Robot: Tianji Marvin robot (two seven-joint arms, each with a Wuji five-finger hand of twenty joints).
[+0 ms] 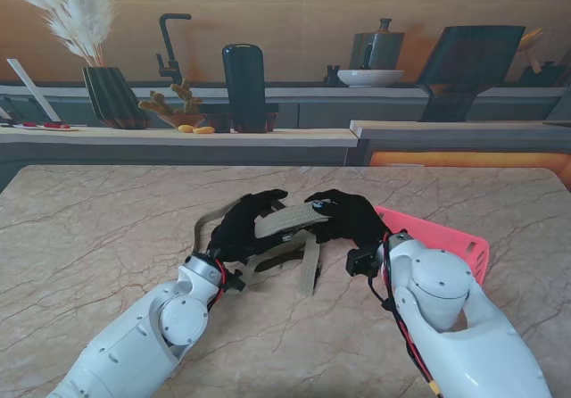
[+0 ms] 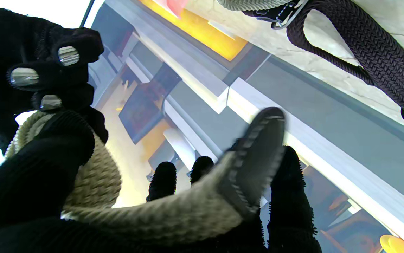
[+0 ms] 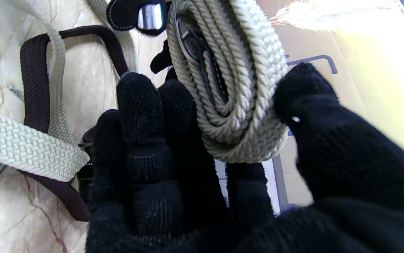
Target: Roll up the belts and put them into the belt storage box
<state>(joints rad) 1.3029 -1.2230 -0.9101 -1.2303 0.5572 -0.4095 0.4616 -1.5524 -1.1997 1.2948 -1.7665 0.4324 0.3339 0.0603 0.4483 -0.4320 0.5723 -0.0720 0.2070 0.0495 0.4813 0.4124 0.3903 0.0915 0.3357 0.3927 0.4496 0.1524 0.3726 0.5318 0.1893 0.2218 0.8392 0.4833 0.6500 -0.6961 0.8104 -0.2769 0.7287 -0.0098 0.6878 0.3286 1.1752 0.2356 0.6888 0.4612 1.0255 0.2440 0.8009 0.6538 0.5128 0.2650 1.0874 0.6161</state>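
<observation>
Over the middle of the table my two black-gloved hands meet on a beige woven belt (image 1: 290,221). My right hand (image 1: 350,219) is shut on its rolled coil (image 3: 230,88), thumb on one side and fingers on the other. My left hand (image 1: 239,228) is open at the belt's free length, whose dark leather tip (image 2: 258,158) rests across its fingers. Another beige belt (image 1: 310,269) lies on the table. On the marble under the hands lies a dark brown belt (image 3: 29,70) (image 2: 363,45). The pink storage box (image 1: 451,237) sits just right of my right hand.
A beige strap loop (image 1: 203,224) lies on the table to the left of my left hand. Beyond the table's far edge runs a counter with a dark ribbed vase (image 1: 114,96), a black upright block (image 1: 244,86) and a white bowl (image 1: 369,78).
</observation>
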